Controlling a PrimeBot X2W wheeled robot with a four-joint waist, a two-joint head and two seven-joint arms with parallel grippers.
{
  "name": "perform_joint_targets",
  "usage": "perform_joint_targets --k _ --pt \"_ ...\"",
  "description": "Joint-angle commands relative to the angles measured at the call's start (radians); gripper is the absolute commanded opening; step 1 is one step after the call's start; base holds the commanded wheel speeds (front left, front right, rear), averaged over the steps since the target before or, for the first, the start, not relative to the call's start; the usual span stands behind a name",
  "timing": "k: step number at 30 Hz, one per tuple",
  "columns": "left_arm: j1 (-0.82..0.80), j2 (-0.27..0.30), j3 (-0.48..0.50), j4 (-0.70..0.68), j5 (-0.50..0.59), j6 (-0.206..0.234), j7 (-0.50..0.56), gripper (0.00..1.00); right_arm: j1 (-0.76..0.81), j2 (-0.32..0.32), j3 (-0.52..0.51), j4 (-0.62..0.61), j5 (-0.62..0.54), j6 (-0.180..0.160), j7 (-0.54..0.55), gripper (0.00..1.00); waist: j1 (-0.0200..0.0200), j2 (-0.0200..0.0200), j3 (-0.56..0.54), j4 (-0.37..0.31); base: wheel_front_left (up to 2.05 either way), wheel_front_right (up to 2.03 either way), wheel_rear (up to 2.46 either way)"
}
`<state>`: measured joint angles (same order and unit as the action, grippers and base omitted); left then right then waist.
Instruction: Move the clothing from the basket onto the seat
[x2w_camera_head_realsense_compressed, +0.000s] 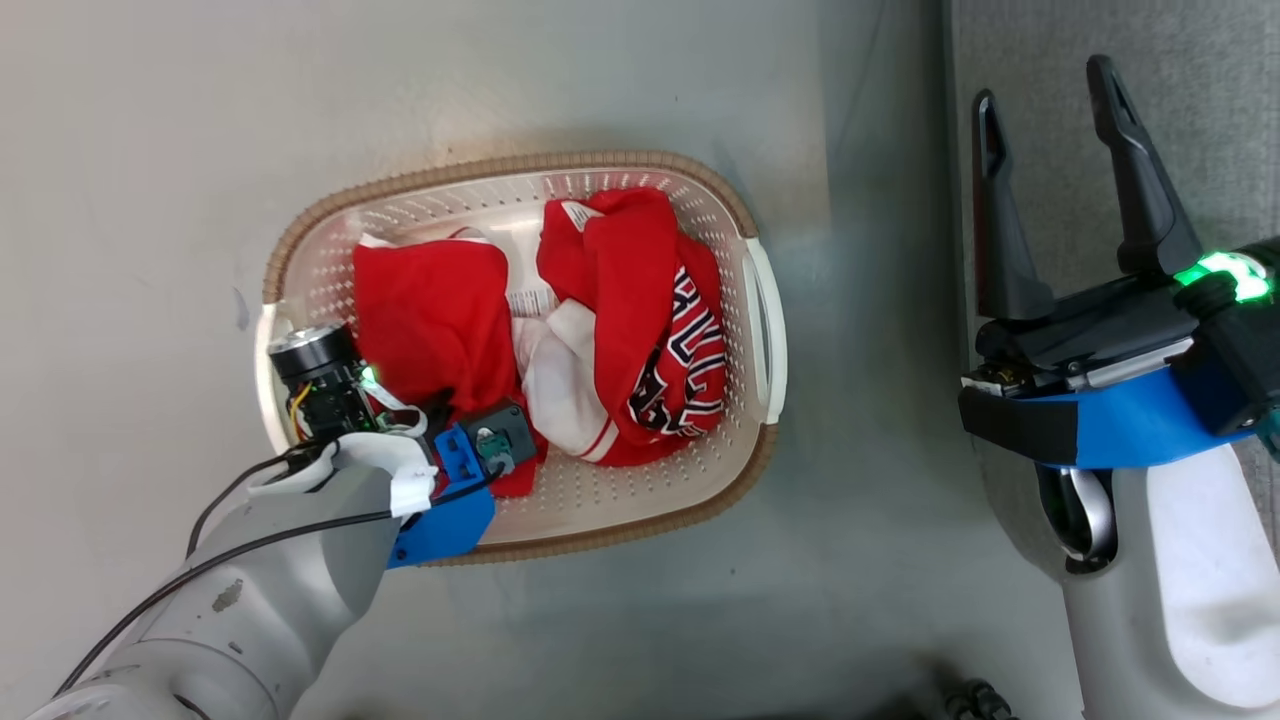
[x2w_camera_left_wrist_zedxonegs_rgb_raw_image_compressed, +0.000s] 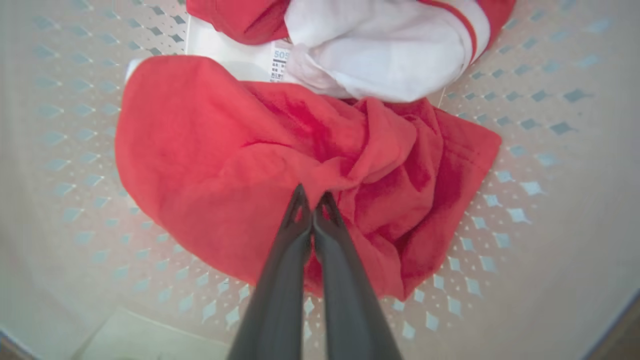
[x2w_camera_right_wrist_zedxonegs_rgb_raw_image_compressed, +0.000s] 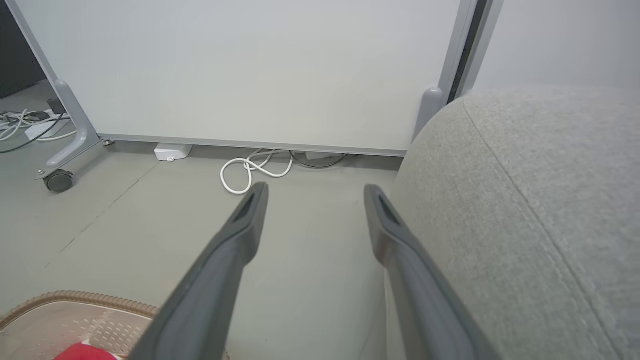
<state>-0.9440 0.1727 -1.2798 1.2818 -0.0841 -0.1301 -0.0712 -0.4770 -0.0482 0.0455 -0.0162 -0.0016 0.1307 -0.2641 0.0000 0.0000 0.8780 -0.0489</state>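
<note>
The clothing (x2w_camera_head_realsense_compressed: 430, 310) is bunched in the basket (x2w_camera_head_realsense_compressed: 505, 165) at mid-frame, with none on the seat (x2w_camera_right_wrist_zedxonegs_rgb_raw_image_compressed: 525, 210). A fold is pinched between the pressed-together fingers of the left gripper (x2w_camera_left_wrist_zedxonegs_rgb_raw_image_compressed: 312, 202); the right gripper (x2w_camera_head_realsense_compressed: 1043, 90) is held spread. Soft, light, limp fabric is expected, best gripped at gathered ridges.

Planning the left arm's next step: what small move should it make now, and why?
Probably lift the left gripper straight up: its fingers look closed on a fold of the red garment, which lies in the basket, not yet on the seat.
</note>
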Motion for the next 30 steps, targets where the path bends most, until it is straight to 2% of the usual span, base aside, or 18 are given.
perform_joint_targets --k 1,11,23,30 --pt "0.007 -0.007 -0.004 0.001 -0.001 0.000 -0.016 0.00 0.008 -0.004 0.001 0.009 0.007 0.000 -0.001 1.00 0.0000 0.0000 -0.028 -0.003 0.00 0.00 0.00" --pt "0.047 -0.041 -0.004 -0.009 -0.048 0.000 -0.113 0.00 0.053 -0.004 0.001 0.054 0.012 0.000 -0.001 1.00 0.0000 0.0000 -0.175 0.026 0.00 0.00 0.00" --pt "0.102 -0.062 0.010 -0.059 -0.211 0.000 -0.187 0.00 0.120 -0.004 -0.006 0.093 0.007 0.000 -0.001 1.00 0.0000 0.0000 -0.348 0.069 0.00 0.00 0.00" --pt "0.134 -0.049 0.048 -0.156 -0.281 0.000 -0.195 0.00 0.172 -0.006 -0.014 0.114 0.005 0.000 -0.001 1.00 0.0000 0.0000 -0.460 0.100 0.00 0.00 0.00"
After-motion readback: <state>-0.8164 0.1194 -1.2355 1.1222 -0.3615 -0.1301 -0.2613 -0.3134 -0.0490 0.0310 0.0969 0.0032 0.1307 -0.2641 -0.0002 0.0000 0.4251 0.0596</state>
